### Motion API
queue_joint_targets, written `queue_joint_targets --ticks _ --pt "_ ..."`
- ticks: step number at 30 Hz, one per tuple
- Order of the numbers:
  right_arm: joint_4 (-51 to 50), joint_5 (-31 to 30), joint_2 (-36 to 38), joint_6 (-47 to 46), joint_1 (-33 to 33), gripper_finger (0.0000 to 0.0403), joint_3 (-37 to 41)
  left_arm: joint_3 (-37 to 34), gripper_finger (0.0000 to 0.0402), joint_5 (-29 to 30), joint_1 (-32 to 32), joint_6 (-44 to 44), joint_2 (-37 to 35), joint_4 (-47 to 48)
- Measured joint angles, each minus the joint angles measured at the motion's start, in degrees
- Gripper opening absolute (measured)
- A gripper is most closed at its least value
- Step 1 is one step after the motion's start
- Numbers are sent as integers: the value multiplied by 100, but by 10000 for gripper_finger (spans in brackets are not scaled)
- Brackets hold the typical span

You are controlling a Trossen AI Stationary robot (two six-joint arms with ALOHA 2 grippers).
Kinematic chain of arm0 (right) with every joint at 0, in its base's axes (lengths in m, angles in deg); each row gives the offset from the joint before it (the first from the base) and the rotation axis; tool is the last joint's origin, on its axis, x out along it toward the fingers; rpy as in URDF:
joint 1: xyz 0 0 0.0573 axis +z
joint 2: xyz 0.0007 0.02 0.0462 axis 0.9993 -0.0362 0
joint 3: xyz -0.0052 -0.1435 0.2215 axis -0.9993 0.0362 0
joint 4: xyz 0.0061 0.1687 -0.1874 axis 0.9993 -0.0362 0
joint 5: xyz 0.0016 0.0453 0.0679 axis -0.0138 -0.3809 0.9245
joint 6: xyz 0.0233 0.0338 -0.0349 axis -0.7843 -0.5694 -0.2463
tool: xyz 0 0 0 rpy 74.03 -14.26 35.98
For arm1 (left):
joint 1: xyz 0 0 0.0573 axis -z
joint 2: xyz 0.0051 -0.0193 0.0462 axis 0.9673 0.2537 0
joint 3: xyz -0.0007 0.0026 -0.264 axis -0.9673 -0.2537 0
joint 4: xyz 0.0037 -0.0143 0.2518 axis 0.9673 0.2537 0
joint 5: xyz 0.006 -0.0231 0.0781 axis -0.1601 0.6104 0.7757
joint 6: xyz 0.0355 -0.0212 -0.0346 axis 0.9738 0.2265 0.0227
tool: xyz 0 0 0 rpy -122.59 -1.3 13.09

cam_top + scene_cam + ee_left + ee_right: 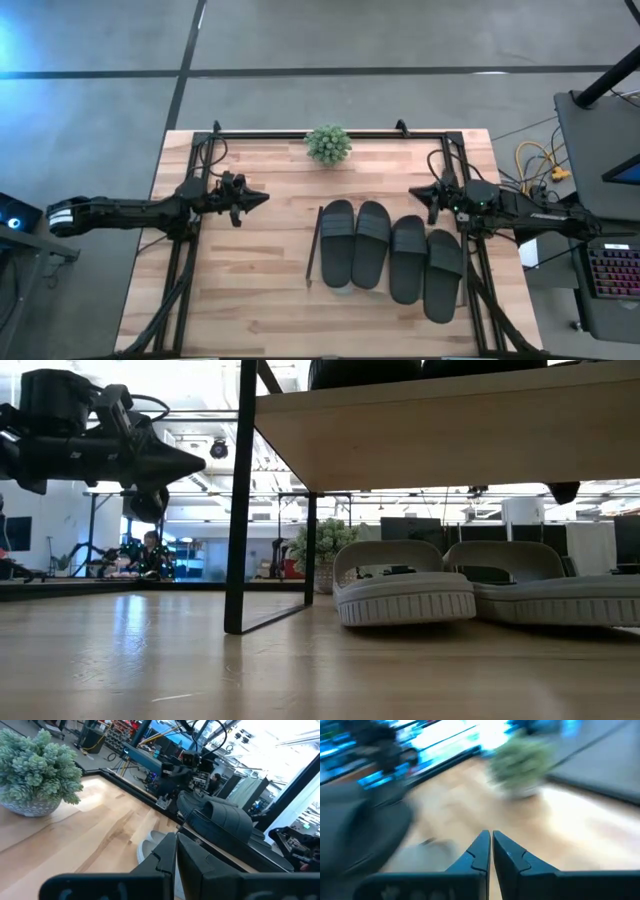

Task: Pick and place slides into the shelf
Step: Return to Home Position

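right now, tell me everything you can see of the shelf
The shelf is a low rack: a light wood board on thin dark legs, standing upright on the table, right of centre. Four black slides lie side by side on top, covering the board from above. Two light grey slides sit underneath it on the table.

1. Grey concrete floor (400, 35), crossed by dark seams, spreads beyond the light wood tabletop (260, 250).
2. A dark desk (600, 130) and keyboard (612, 272) stand outboard of the right gripper (414, 192).
3. Behind the left gripper (195, 463), a workshop hall glows under a white ceiling (200, 385).
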Motion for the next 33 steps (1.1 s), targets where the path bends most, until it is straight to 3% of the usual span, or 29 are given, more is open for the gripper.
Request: queue_joint_targets --ticks 3,8,16,22,30,33 --pt "-1 -667 1 -114 -3 13 1 0 0 4 -23 -2 0 0" --pt "-85 -687 -3 -240 0 13 56 0 0 4 -58 -4 0 0" --pt "171 557 11 -159 0 13 326 -17 0 0 -120 -102 0 52" --pt "320 816 227 257 0 13 333 -26 0 -2 -130 -299 2 59" --pt "515 772 1026 470 0 13 727 -26 0 -2 -131 -470 58 60" --pt "818 747 997 537 0 13 860 -27 0 -4 -131 -602 126 60"
